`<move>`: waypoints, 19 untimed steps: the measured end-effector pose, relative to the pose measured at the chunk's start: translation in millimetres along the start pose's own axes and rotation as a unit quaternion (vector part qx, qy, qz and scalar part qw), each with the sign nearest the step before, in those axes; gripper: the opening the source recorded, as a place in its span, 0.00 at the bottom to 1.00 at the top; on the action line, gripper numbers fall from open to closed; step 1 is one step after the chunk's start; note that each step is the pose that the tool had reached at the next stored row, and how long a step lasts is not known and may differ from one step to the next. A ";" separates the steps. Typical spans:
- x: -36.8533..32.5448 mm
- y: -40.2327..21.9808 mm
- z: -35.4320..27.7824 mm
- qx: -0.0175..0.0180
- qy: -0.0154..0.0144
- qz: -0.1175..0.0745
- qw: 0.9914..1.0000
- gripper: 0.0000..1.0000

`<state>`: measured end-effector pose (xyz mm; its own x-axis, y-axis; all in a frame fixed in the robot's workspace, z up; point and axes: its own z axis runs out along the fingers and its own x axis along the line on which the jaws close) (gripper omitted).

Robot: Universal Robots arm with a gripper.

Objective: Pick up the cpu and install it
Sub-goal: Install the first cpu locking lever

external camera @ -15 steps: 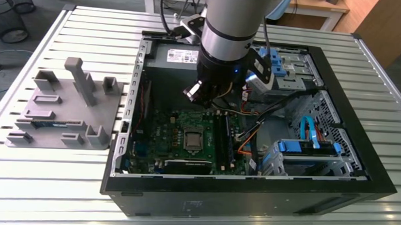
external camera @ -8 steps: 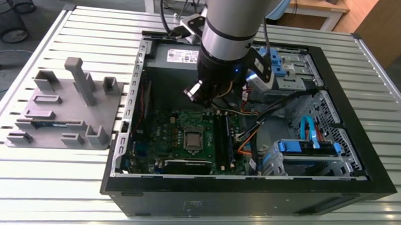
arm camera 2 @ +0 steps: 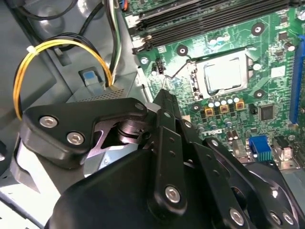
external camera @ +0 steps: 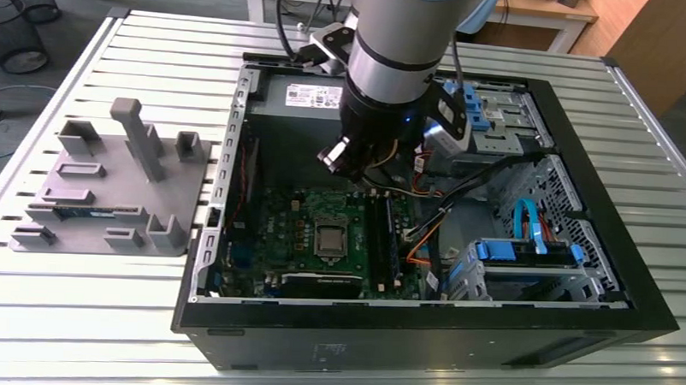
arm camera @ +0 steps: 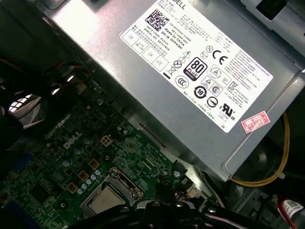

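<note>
Silver-grey metal catches the light where the small flat square cpu (arm camera 2: pixel 222 76) lies in its socket, framed by a metal bracket, near the middle of the green motherboard (external camera: pixel 283 214). In the exterior view it sits flat on the board, just beside the long black memory slots (external camera: pixel 382 237) on the exterior view's right. Rows of small round capacitors and orange-brown square parts stand close to the socket in both wrist views.

The black tool (arm camera 2: pixel 165 95) hangs above the board inside the open case, apart from the cpu and not touching it. Nothing shows in its grip, and it is clenched shut. The thick silver robot arm (external camera: pixel 399 57) comes down into the case from above.

Beyond the board lies the big grey metal box with a white label (arm camera: pixel 190 71), with yellow wires (arm camera 2: pixel 62 45) looping beside it. Blue plastic drive brackets (external camera: pixel 524 250) fill the case's side on the exterior view's right. The black computer case (external camera: pixel 429 341) lies open on a slatted metal surface (external camera: pixel 88 320), and a grey moulded parts holder (external camera: pixel 103 193) rests on the exterior view's left, well apart from the cpu.
</note>
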<state>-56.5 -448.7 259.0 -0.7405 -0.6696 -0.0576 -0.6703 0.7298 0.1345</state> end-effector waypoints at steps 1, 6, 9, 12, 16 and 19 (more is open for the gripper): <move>-0.3 -0.2 0.0 -0.003 -0.002 -0.001 1.000 0.11; -1.4 -1.3 1.3 -0.008 -0.006 -0.007 1.000 0.11; -1.8 -2.1 4.7 -0.008 -0.005 -0.010 1.000 0.11; -2.8 -2.8 6.4 -0.008 -0.005 -0.014 1.000 0.11; -5.5 -5.0 7.6 -0.009 -0.005 -0.018 1.000 0.11; -7.5 -6.4 9.0 -0.009 -0.004 -0.020 1.000 0.11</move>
<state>-47.1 -447.1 249.7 -0.7138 -0.6966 -0.0720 -0.6983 0.7000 0.1499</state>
